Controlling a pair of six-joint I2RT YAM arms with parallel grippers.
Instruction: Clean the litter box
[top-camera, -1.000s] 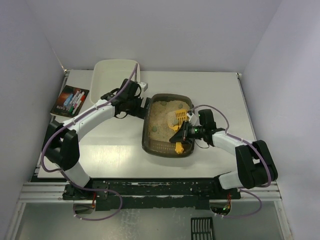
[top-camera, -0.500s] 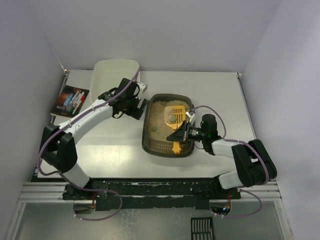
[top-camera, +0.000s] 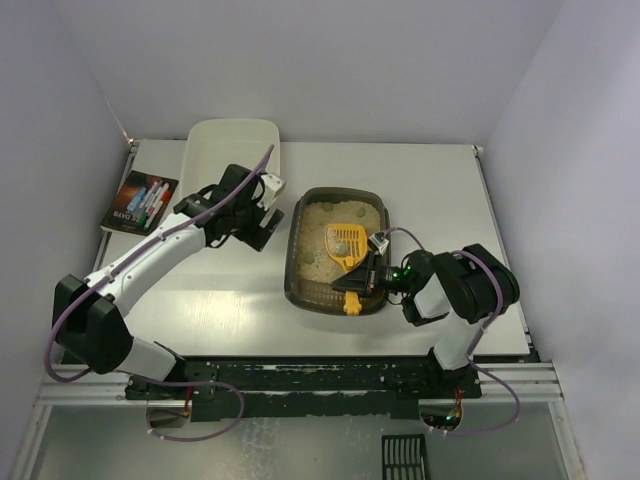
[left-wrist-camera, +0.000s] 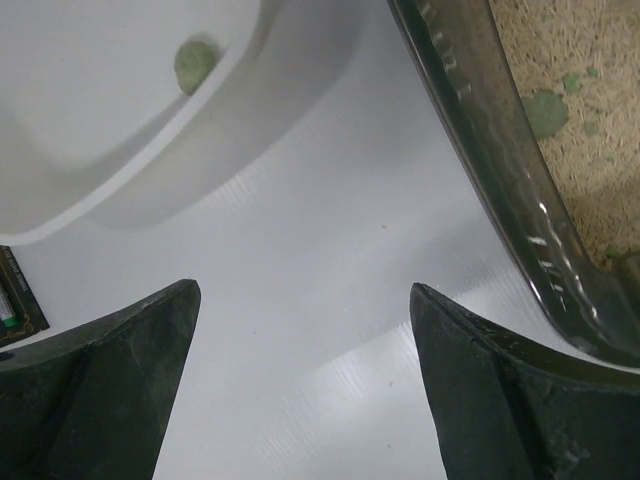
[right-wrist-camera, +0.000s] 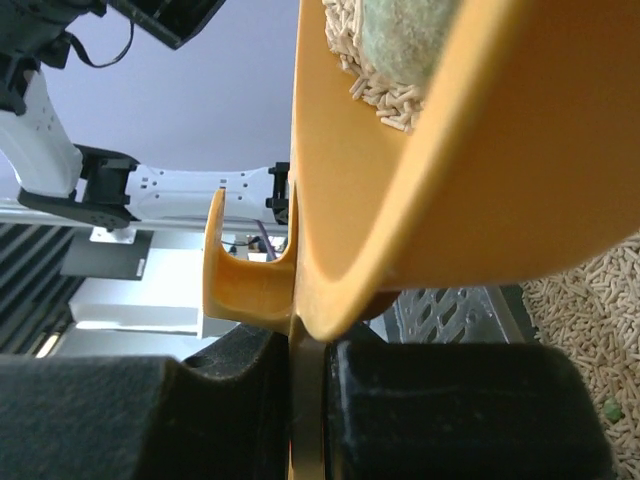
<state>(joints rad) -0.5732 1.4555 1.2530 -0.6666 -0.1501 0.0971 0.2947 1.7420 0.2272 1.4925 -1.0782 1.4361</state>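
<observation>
The dark translucent litter box (top-camera: 297, 291) sits mid-table with beige litter and small grey-green clumps; its rim also shows in the left wrist view (left-wrist-camera: 500, 170). My right gripper (top-camera: 366, 276) is shut on the handle of a yellow scoop (top-camera: 346, 243), held above the box. In the right wrist view the scoop (right-wrist-camera: 470, 190) carries a grey-green clump (right-wrist-camera: 400, 40) and pellets, with the gripper (right-wrist-camera: 308, 410) clamped on its handle. My left gripper (top-camera: 262, 218) is open and empty over bare table just left of the box, as the left wrist view (left-wrist-camera: 300, 330) shows.
A cream-white tub (top-camera: 215, 150) stands at the back left; one green clump (left-wrist-camera: 195, 65) lies in it. A dark packet of markers (top-camera: 140, 203) lies at the table's left edge. A black grille (top-camera: 405, 458) lies below the front rail.
My right arm has drawn in and lifted the scoop with a clump out of the litter. My left gripper has pulled back left, away from the box's rim.
</observation>
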